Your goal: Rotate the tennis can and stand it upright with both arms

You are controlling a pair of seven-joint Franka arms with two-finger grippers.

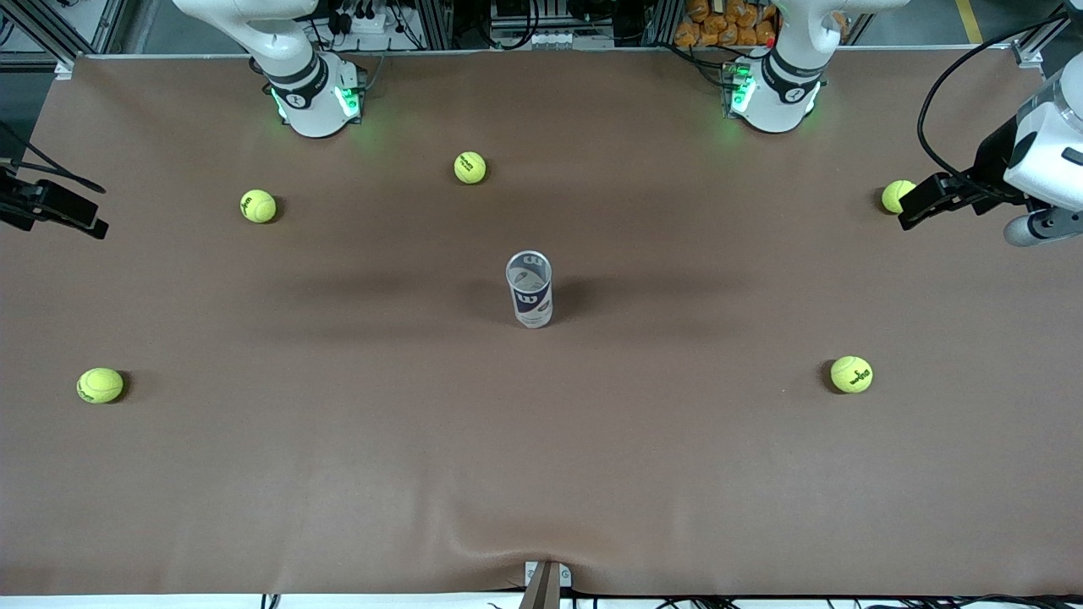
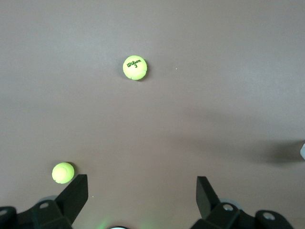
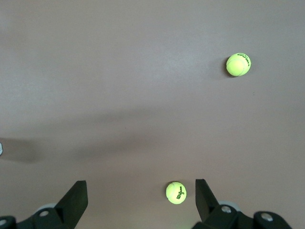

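The tennis can [image 1: 530, 288] stands up straight in the middle of the frame, open end up, alone on the brown worktop [image 1: 541, 474]. Nothing touches it, so the job looks done.

Both arms wait at the sides, out of its way. The left gripper [image 1: 922, 201] hangs at the frame's right edge, over a ball [image 1: 893, 194], with its fingers [image 2: 76, 193] wide apart and empty. The right gripper [image 1: 59, 211] hangs at the frame's left edge, also wide open and empty.

Four more balls [image 1: 258, 205] lie spread around, all well apart from the can.
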